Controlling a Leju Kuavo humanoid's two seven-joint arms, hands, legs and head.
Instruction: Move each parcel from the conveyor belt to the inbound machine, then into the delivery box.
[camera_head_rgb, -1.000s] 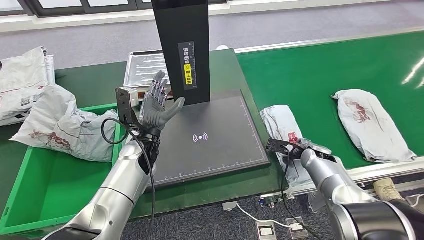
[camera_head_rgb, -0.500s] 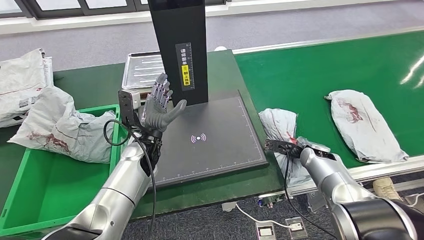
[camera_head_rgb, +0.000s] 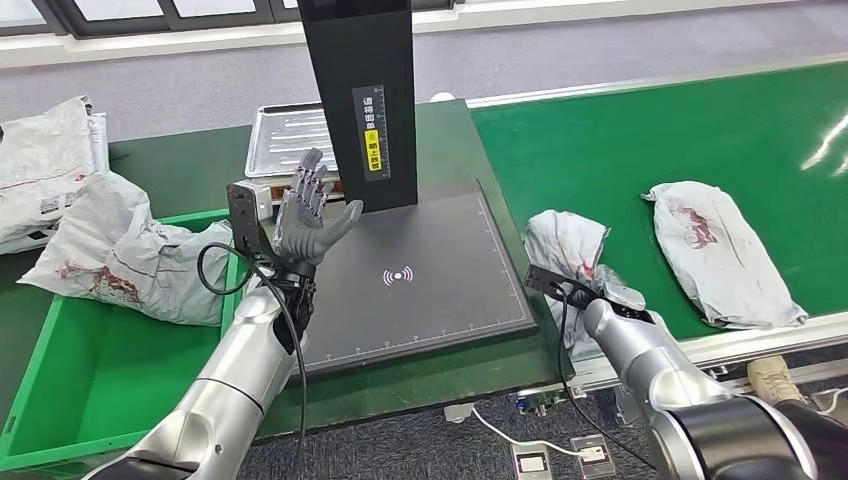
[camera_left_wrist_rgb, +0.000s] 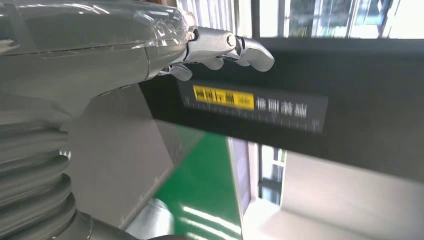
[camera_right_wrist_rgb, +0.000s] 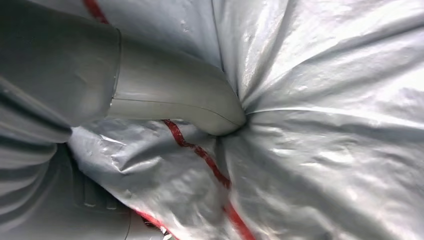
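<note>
The parcel (camera_right_wrist_rgb: 320, 125) is crinkled glossy plastic film, the scanner pad (camera_head_rgb: 420, 280) matt black, the conveyor belt (camera_head_rgb: 650, 140) smooth green.

Your left hand (camera_head_rgb: 308, 215) is raised, fingers spread, over the nine o'clock edge of the scanner plate (camera_head_rgb: 420, 275). The black column (camera_head_rgb: 360, 95) stands just beside it at one o'clock, blocking any reach that way. The plate's middle lies bare toward three o'clock. At nine o'clock a crumpled parcel (camera_head_rgb: 130, 250) drapes over the green box (camera_head_rgb: 60, 340) rim. Your right hand (camera_head_rgb: 590, 290) presses into the near parcel (camera_head_rgb: 565, 245) at the belt's (camera_head_rgb: 640, 140) edge; open belt separates it from the far parcel (camera_head_rgb: 720, 250).
</note>
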